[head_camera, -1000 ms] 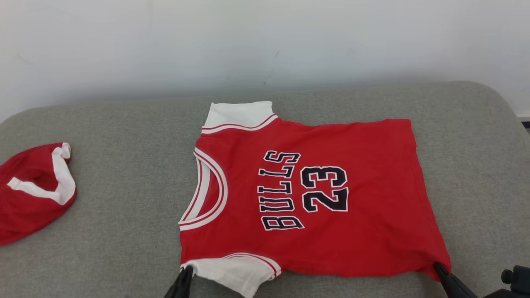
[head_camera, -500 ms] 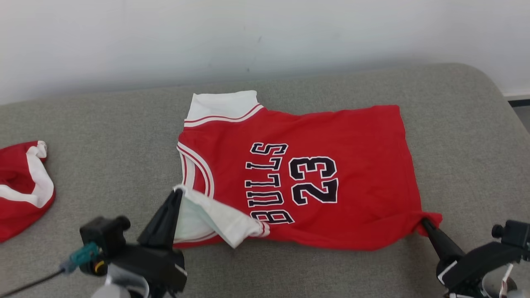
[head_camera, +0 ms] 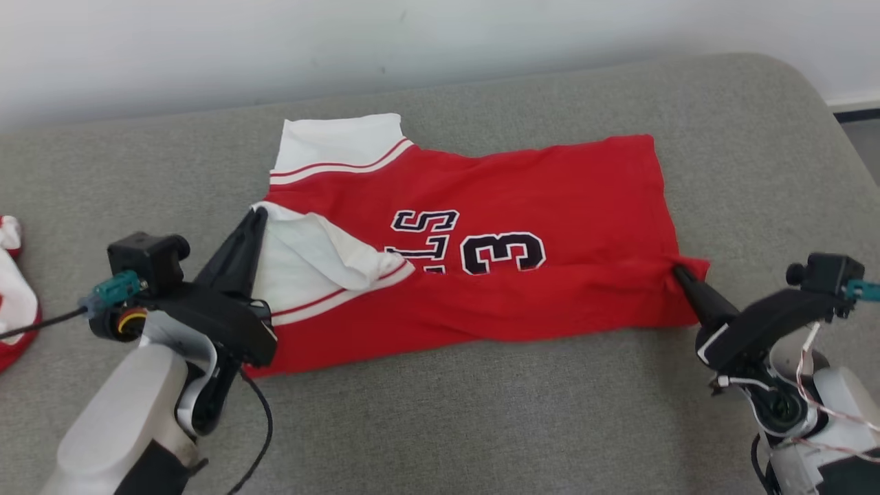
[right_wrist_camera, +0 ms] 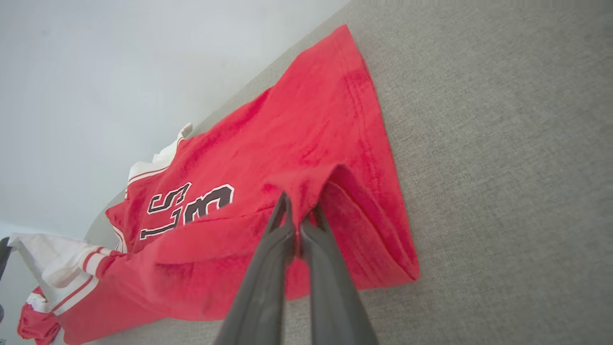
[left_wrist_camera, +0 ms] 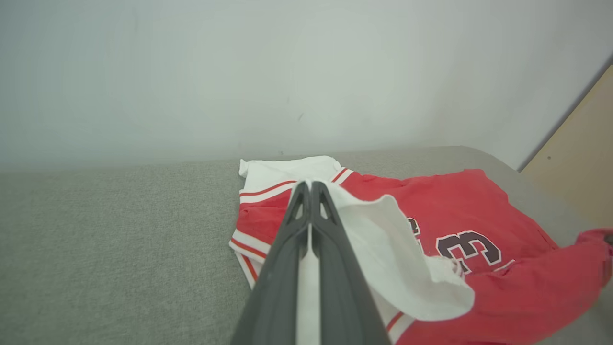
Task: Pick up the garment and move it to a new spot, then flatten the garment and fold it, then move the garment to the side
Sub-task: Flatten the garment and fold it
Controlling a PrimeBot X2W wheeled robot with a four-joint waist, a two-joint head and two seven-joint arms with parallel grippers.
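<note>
Well, much of the jersey (head_camera: 550,199) is out of sight. It lies in the middle of the grey cushion (head_camera: 481,426), collar end toward 9 o'clock and hem toward 3 o'clock. Its near long edge is lifted and doubled over toward 12 o'clock. That fold covers the lower part of the print: only "LS" and a "3" show, and the rest is under red cloth. The neckline is covered too, by a white sleeve (head_camera: 309,251) that hangs loose across it. A second white sleeve (head_camera: 337,141) lies flat at the jersey's 11 o'clock corner.

The left gripper (head_camera: 256,214) is at the jersey's 9 o'clock end, fingers pressed together with the loose sleeve's cloth pinched between them. Seen from its own wrist, a strip of white runs down the slit between the fingers. The right gripper (head_camera: 677,270) is at the 3 o'clock end, clamped tight on the red hem corner, which puckers around its tips. The tips are buried in the cloth, so I can't tell how much is caught. Both held corners are up off the cushion, and the fold between them rests on the jersey's near half.

At the 9 o'clock edge of the head view a red-and-white cloth (head_camera: 14,309) is cut off by the frame; I can't make out what it is. In the left wrist view a tan board (left_wrist_camera: 579,158) stands at 3 o'clock, also cut by the frame.
</note>
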